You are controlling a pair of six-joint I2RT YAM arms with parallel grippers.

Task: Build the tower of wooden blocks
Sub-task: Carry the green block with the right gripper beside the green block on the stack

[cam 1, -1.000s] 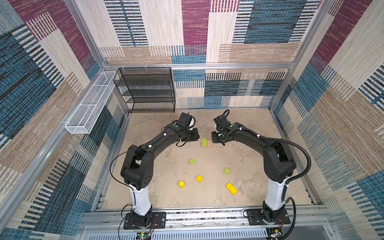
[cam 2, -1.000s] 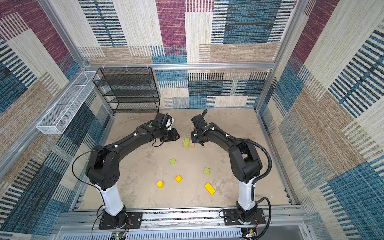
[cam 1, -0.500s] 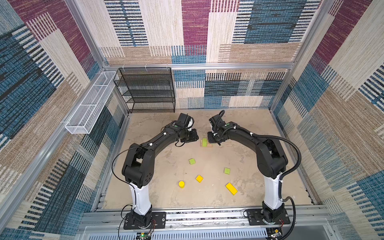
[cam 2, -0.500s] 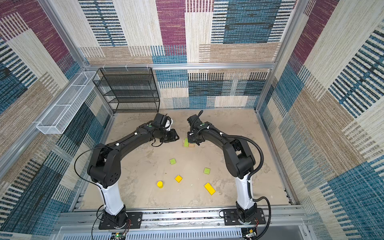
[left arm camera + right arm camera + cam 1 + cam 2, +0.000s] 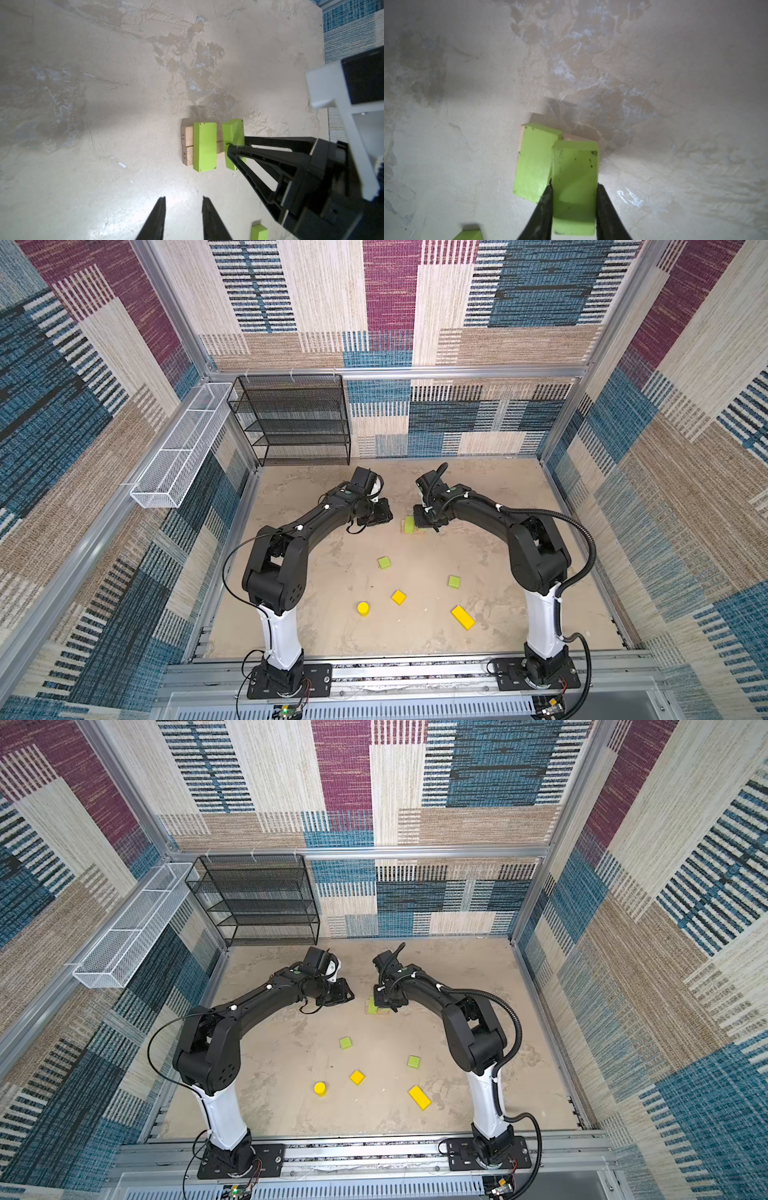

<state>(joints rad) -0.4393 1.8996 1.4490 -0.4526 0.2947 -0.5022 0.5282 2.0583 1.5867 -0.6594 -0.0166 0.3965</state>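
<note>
Right wrist view: right gripper (image 5: 574, 187) clamped on long lime-green block (image 5: 575, 162), close beside placed lime-green block (image 5: 535, 158) on tan planks (image 5: 188, 134); left gripper (image 5: 184, 200) parted, empty; risk: skewed release nudging neighbour or tipping off plank edge.

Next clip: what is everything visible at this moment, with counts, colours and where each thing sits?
tan planks: 2, bare wood, side by side at the far middle of the table
laid long green block: 1, lime green, flat across both planks
held long green block: 1, lime green, gripped next to the laid one
green cubes: 2, lime green, loose mid-table
yellow cube: 1, yellow, near front
yellow cylinder: 1, yellow, upright, near front
yellow bar: 1, yellow, front right
black mesh shelf: 1, black, back left
white wire basket: 1, white, left wall
table: 1, beige
left gripper: 1, black, open, empty
right gripper: 1, black, shut on the held long green block
</note>
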